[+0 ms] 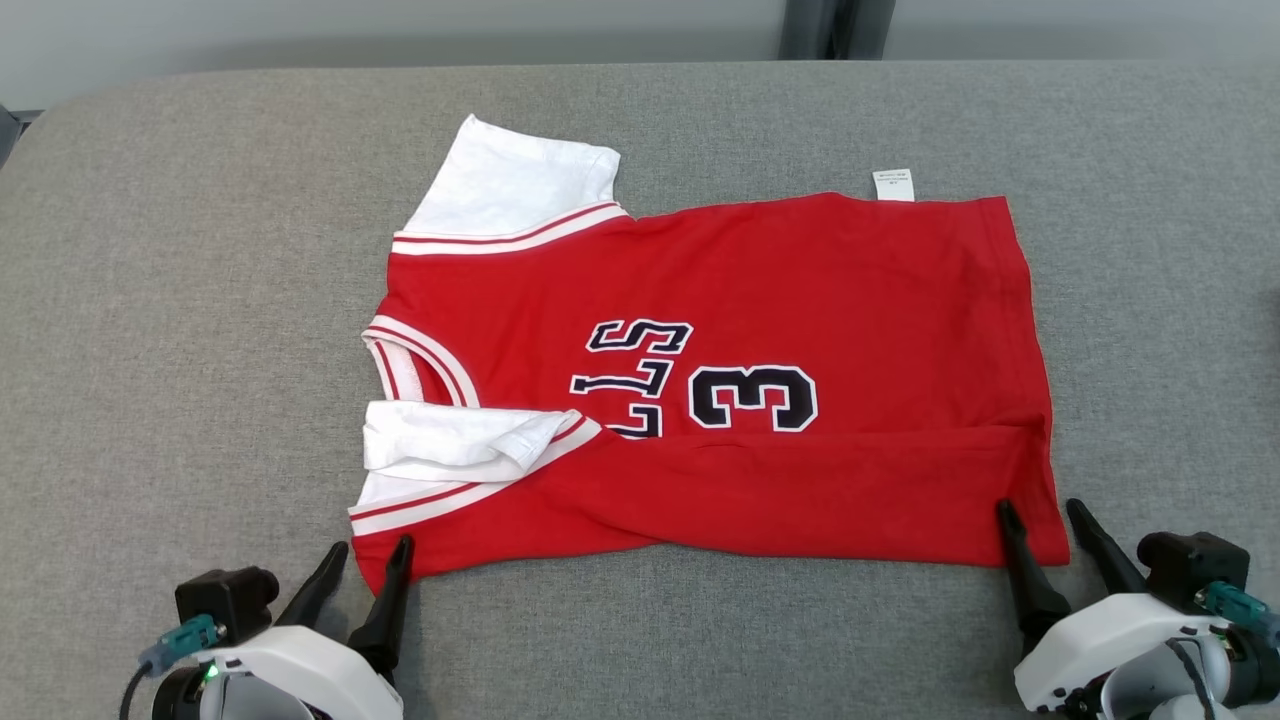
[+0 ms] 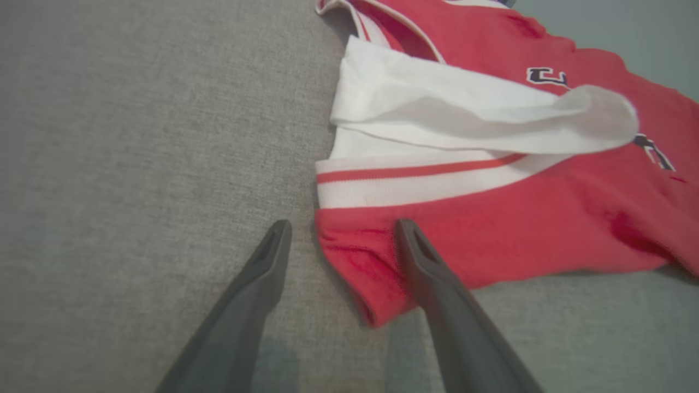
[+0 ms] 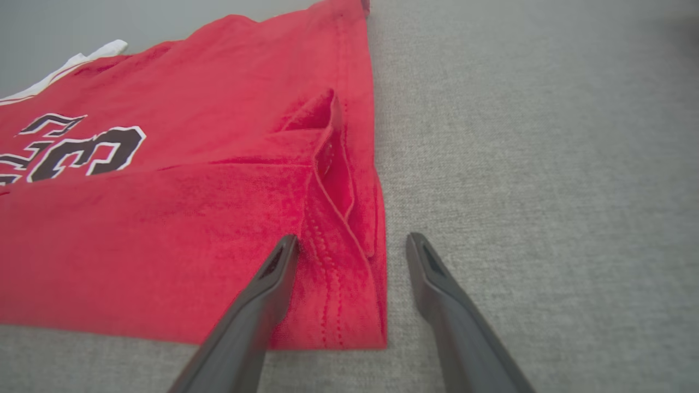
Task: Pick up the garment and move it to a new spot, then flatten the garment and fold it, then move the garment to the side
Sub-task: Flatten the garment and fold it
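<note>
Left gripper: jaws spread wide, nothing held. Its tips straddle the near shoulder corner, one finger over red cloth and the other over bare grey fabric surface.
White sleeve: just beyond the left gripper's tips, doubled over onto the chest and rumpled.
Jersey: a red shirt with a number 3, lying sideways ahead of both grippers and mostly flat. The collar is toward the left gripper's side. The strip nearest the fingertips lies turned over onto the front.
Hem corner: between the right gripper's tips, its layers stacked and slightly gaping.
Right gripper: jaws equally wide and empty, one finger over the red cloth, the other on grey surface just beside the hem.
Step in hand: folding, by my reading. One lengthwise fold looks laid; the far side is not yet folded.
Next move: probably needs both grippers to pinch matching corners, catch every layer, and carry them evenly so the crease stays straight. The loose sleeve may need tucking in.
</note>
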